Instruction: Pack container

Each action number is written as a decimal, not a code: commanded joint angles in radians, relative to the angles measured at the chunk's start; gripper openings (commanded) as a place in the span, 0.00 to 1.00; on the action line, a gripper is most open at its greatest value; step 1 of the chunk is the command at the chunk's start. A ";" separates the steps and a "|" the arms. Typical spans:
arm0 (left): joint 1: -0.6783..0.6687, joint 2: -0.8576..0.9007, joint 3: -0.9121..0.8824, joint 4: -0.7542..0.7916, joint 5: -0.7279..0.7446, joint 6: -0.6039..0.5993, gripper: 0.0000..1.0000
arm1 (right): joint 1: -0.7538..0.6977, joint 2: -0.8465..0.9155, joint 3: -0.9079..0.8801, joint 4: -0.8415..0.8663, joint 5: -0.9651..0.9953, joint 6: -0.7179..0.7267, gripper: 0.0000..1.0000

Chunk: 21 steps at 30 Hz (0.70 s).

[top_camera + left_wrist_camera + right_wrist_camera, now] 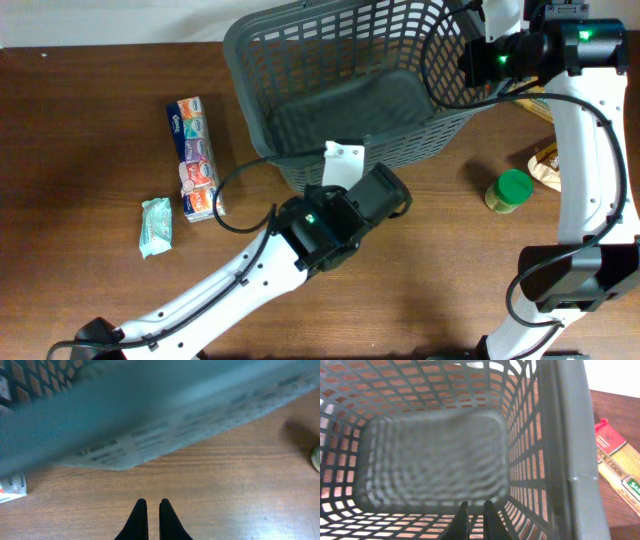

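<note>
At the tips of your left gripper (153, 503), the jaws stand pressed almost together with nothing between them, hanging over bare table (240, 490) just short of the near wall of the container (350, 105). A white bracket sits on the wrist, close to that wall. Your right gripper (476, 506) is likewise pinched shut, with nothing visible in it, and sits at the basket's far right rim looking down onto a bare base. That position reads as a steadying or checking pose, not a delivery.

The container sits at the back of the table, tilted askew, and by the look of it nothing is packed yet. The goods wait outside it. A colourful tissue pack (192, 158) and a small teal packet (156, 225) lie well to the left. A green-lidded jar (510, 190) and a snack packet (545, 165) lie on the right. Either arm would probably have to open its jaws and turn away from the basket to fetch one.
</note>
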 commanded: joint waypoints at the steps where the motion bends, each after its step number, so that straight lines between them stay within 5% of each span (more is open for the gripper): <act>1: 0.024 0.006 0.013 0.014 -0.012 -0.013 0.02 | 0.002 0.000 0.008 -0.006 0.042 0.005 0.04; 21: 0.098 0.009 0.013 0.043 -0.015 -0.013 0.02 | 0.002 0.000 0.008 -0.082 0.049 0.005 0.04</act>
